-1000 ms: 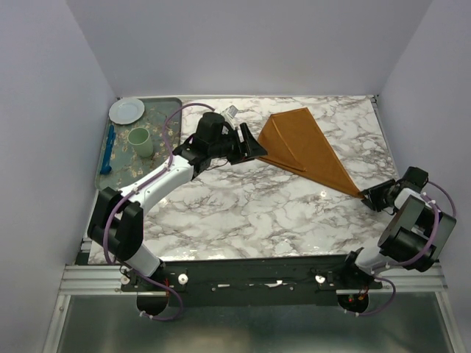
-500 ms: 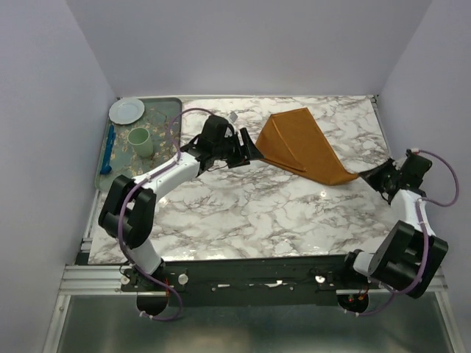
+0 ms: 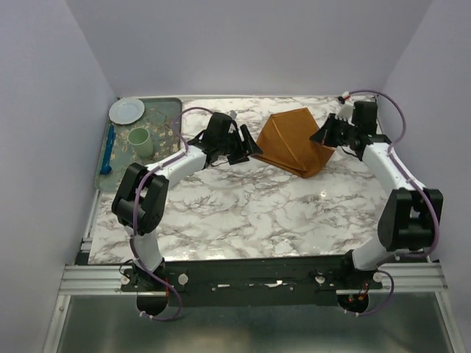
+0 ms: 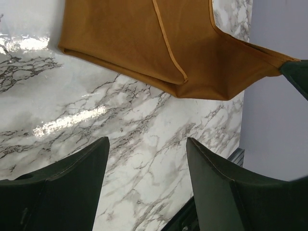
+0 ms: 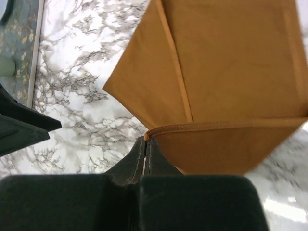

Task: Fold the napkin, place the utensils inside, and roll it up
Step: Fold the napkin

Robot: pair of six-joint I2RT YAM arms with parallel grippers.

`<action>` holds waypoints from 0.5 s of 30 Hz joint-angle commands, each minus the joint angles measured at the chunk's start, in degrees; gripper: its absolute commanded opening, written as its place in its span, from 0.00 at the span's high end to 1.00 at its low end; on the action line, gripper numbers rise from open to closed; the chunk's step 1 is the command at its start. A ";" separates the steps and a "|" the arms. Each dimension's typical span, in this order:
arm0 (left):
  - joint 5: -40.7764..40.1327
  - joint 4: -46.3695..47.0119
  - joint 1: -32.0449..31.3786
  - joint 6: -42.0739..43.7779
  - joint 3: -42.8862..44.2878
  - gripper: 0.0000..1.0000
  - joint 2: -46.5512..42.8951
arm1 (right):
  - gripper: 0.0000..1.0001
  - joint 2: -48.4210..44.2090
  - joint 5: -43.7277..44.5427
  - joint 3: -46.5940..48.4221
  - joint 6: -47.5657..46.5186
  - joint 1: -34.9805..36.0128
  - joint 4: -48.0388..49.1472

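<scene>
Napkin lies folded near the worktop's far edge, right of centre, with its right corner held up off the marble. The right fingers are pressed together on that corner's hem, hiding its tip. The left fingers stand wide apart, empty, beside the cloth's left point; from above, contact is hard to judge.

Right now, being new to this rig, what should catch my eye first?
The rust-orange napkin, half folded at the far middle of the table, with the right tool pinching one hem up off it. The left tool hangs open by its left corner; a tray sits far left.
</scene>
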 commanded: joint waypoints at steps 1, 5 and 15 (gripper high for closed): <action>-1.77 1.30 0.88 -1.60 1.52 0.26 2.05 | 0.99 8.89 -1.61 10.09 -6.83 6.91 -7.49; -1.77 1.65 1.50 -2.39 1.61 0.27 2.85 | 0.99 14.95 -0.21 14.92 -7.36 11.92 -7.67; -2.12 1.83 2.20 -2.74 0.47 0.27 2.76 | 0.99 23.75 0.14 24.61 -7.98 17.73 -9.60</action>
